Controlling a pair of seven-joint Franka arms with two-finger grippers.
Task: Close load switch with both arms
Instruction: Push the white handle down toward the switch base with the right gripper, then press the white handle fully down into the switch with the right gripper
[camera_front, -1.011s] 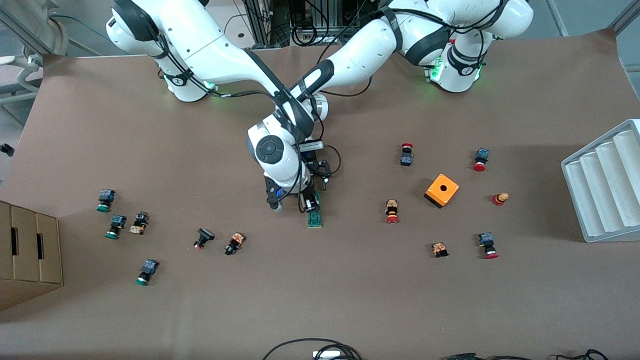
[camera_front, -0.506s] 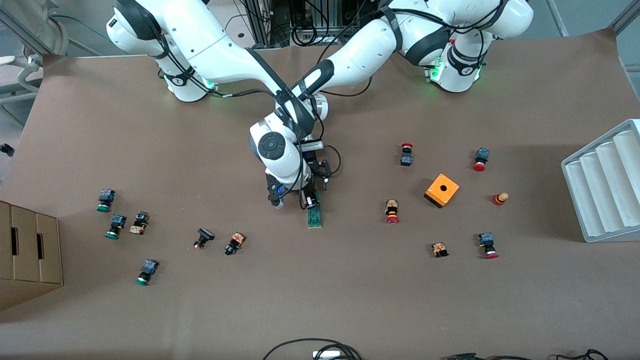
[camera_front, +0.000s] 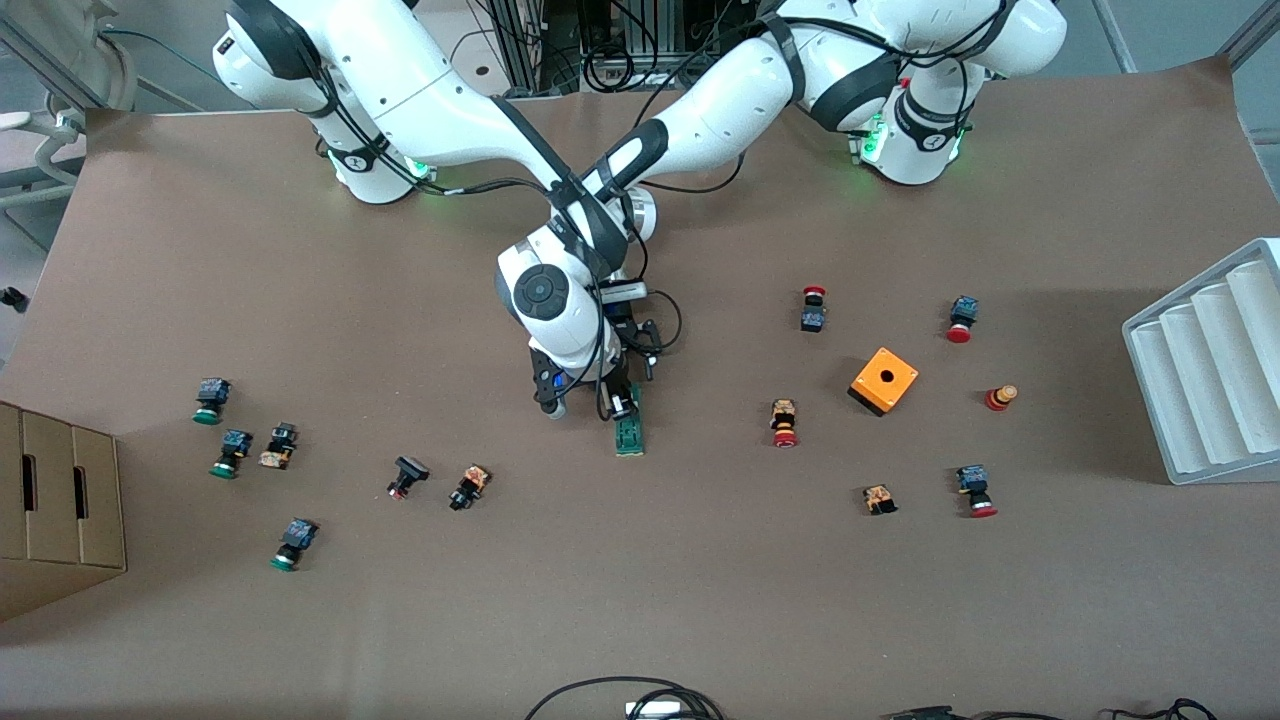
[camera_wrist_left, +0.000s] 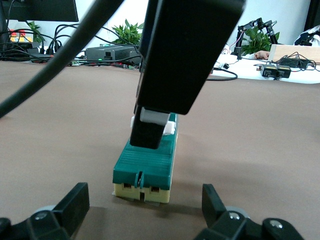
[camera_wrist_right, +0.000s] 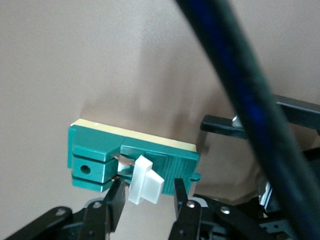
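The load switch (camera_front: 629, 432) lies flat mid-table, a dark-green bar with a white block. My right gripper (camera_front: 621, 403) reaches down onto its farther half. In the right wrist view its fingers (camera_wrist_right: 115, 199) straddle the white block (camera_wrist_right: 145, 182) with small gaps, open. The switch body (camera_wrist_right: 95, 150) lies flat beneath them. My left gripper (camera_wrist_left: 145, 209) sits low at the switch's farther end, open wide, with the switch's end (camera_wrist_left: 144, 172) just ahead of its fingertips (camera_wrist_left: 76, 202). In the front view it is mostly hidden under the right arm's wrist.
An orange box with a hole (camera_front: 884, 380) and several red-capped push buttons (camera_front: 784, 423) lie toward the left arm's end. Several green-capped push buttons (camera_front: 210, 400) lie toward the right arm's end. A white ridged tray (camera_front: 1210, 370) and a cardboard box (camera_front: 55, 500) stand at the table's ends.
The right arm's wrist has shifted slightly away from the front camera. The load switch and the left arm have not visibly moved.
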